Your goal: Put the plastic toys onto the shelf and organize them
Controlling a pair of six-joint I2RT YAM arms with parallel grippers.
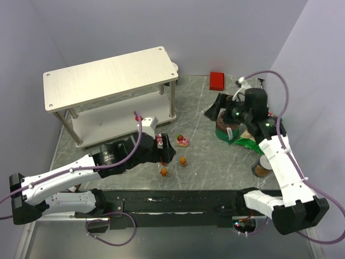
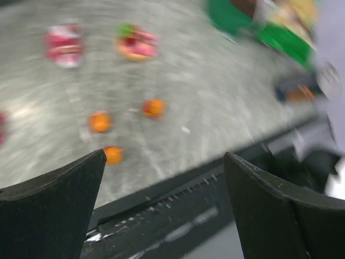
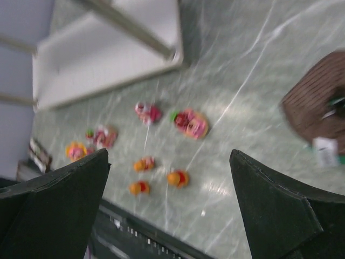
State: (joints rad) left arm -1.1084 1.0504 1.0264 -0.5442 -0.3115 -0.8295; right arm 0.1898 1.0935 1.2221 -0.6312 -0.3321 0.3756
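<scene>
Spreading grey between pale walls, the table [image 1: 215, 167] carries the shelf [image 1: 108, 81] at ten o'clock, plastic toys [image 1: 184, 141] loose at centre, a red block [image 1: 216, 80] at one o'clock. Left gripper [image 2: 164, 156] and right gripper [image 3: 170, 154] gape wide, empty.

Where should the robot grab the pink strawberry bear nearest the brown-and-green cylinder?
Probably from straight above, pinching the strawberry bear across its middle. It is tiny and low on the table, with bare space on both sides of it. Blur hides its exact pose.
</scene>
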